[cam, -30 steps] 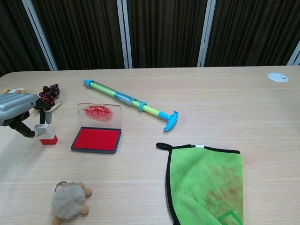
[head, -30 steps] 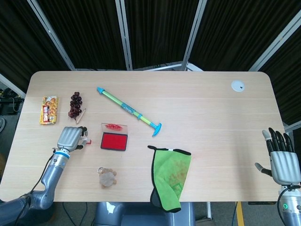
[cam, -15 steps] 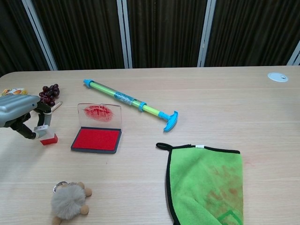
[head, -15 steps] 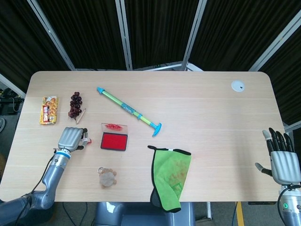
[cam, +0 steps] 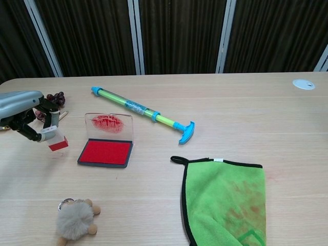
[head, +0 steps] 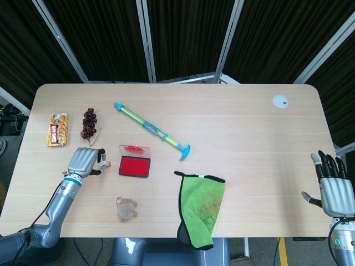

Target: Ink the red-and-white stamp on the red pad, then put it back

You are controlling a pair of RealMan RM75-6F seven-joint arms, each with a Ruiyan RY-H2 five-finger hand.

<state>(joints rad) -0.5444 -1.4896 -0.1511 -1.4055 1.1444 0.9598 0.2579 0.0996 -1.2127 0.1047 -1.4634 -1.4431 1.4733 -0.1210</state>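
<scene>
My left hand (cam: 23,114) (head: 84,161) pinches the red-and-white stamp (cam: 54,136) by its white handle. The stamp hangs tilted just above the table, its red base (cam: 58,144) lowest, a short way left of the red ink pad (cam: 105,152) (head: 134,166). The pad lies open, and its clear lid (cam: 108,124), smeared with red, stands up behind it. In the head view the stamp (head: 103,164) is mostly hidden by the hand. My right hand (head: 334,188) stays open at the table's right edge with nothing in it.
A green and blue toy pump (cam: 146,113) lies diagonally behind the pad. A green cloth (cam: 225,197) covers the front right. A fluffy keychain (cam: 75,220) lies at the front left. Grapes (head: 89,123) and a snack packet (head: 57,129) are at the far left. A white disc (head: 280,101) is at the back right.
My left hand has lifted the stamp off the table, tipped it, and moved it slightly up and towards the pad. The right hand has stayed put.
</scene>
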